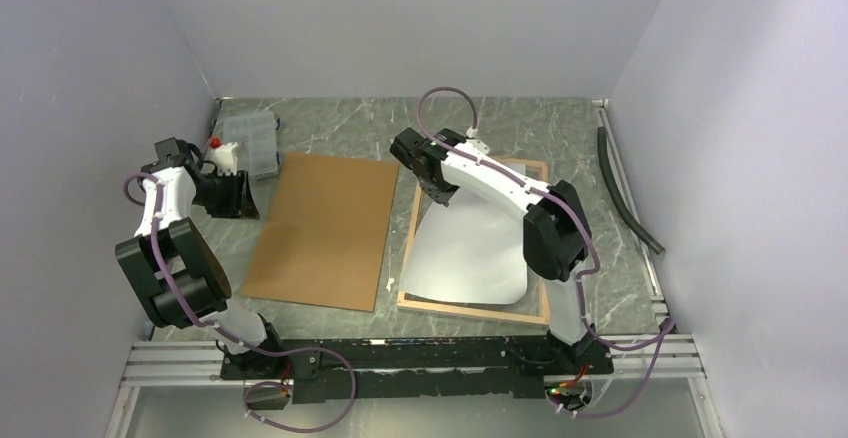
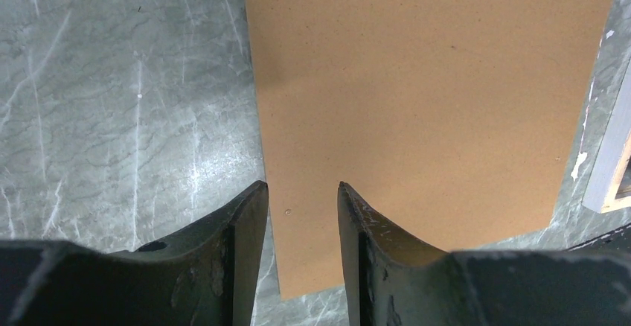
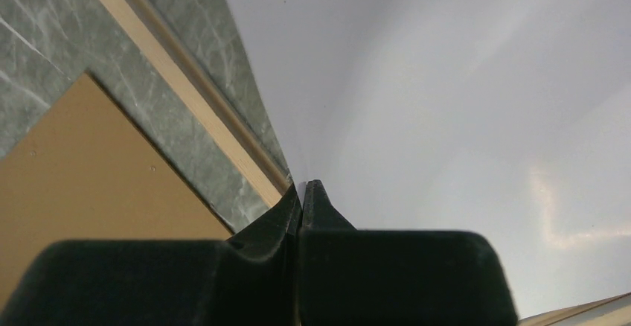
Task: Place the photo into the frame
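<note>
Watching the feeds, I am seeing the grey marbled table point(image 1: 330, 123) carrying the frame point(image 1: 470, 310), which is lying wood side up, right of centre. The brown backing board point(image 1: 325, 228) is lying flat just to the frame's left, narrowly apart from it. The photo point(image 1: 470, 253) is held up white side up over the frame. My right tool point(image 3: 301, 188) is sitting clenched at the photo's far left edge, pinching the paper. My left tool point(image 2: 301, 192) is hanging released and empty by the board's left edge.
</note>
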Available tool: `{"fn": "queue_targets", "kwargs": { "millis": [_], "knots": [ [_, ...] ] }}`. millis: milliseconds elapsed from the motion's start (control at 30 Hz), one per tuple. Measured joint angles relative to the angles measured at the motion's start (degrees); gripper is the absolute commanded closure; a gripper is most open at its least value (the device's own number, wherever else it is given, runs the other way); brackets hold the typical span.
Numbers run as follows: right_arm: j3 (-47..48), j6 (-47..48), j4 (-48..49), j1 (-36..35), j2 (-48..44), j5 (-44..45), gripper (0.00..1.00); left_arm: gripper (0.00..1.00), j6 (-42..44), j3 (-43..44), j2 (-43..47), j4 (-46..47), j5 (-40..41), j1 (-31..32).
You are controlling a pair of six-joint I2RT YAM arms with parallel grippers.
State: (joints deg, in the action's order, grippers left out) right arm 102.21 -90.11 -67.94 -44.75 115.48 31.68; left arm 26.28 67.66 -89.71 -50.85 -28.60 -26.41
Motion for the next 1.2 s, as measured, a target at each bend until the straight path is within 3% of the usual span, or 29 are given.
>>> {"fn": "queue_targets", "kwargs": {
  "millis": [433, 733, 1033, 1200],
  "knots": [
    [5.99, 1.14, -1.36, 2.4, 3.02, 1.57, 1.0, 0.54, 0.0, -1.01, 0.0, 0.68, 0.0, 0.0],
    [9.05, 9.84, -1.38, 2.93, 4.96, 2.43, 1.0, 0.54, 0.0, -1.79, 0.0, 0.85, 0.02, 0.0],
    [-1.2, 24.28, 3.15, 0.76, 4.15, 2.32, 1.0, 0.54, 0.0, -1.79, 0.0, 0.83, 0.0, 0.0],
    [-2.05, 29.09, 4.04, -0.66, 2.86, 2.82, 1.0, 0.54, 0.0, -1.79, 0.0, 0.83, 0.0, 0.0]
  ]
}}
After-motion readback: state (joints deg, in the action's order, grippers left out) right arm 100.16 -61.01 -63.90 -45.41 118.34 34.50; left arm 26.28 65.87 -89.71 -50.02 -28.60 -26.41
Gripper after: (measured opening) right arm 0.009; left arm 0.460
